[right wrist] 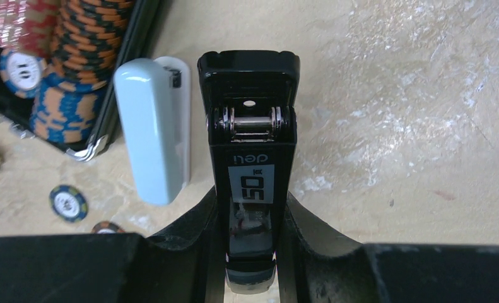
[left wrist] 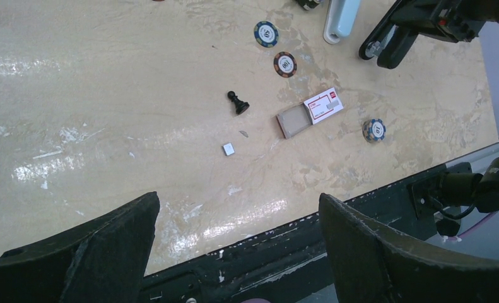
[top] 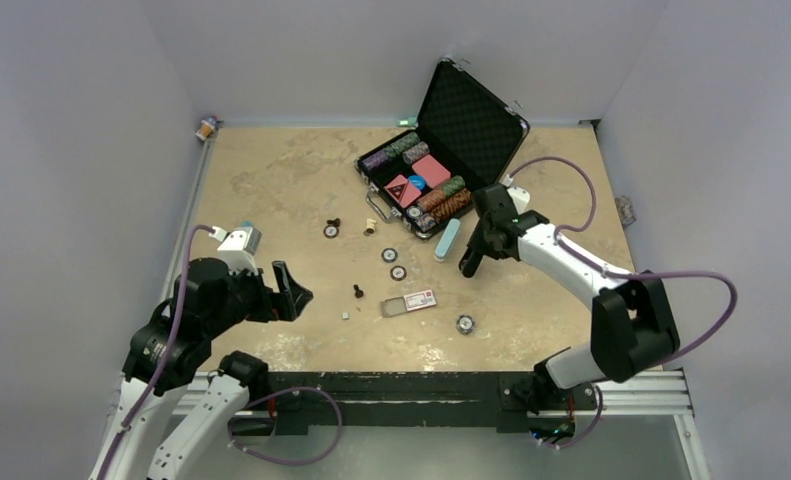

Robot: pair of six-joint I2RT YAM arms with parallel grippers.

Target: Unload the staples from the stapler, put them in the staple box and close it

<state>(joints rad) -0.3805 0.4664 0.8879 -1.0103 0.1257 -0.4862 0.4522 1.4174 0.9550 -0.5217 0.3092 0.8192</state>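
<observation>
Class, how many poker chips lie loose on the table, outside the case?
More than 4 poker chips: one farthest left, two close together in the middle, and a stack nearest the front edge. The right arm or the case may hide more.

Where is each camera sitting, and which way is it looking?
Top external: high behind the arms, looking down on the table; both arms show.
Left wrist: on the left arm above the near edge, facing down at the table; the open left gripper has its fingers framing the bottom.
Right wrist: low, looking along the right gripper, shut on the stapler.
Shared: all three see the pale teal case.
</observation>
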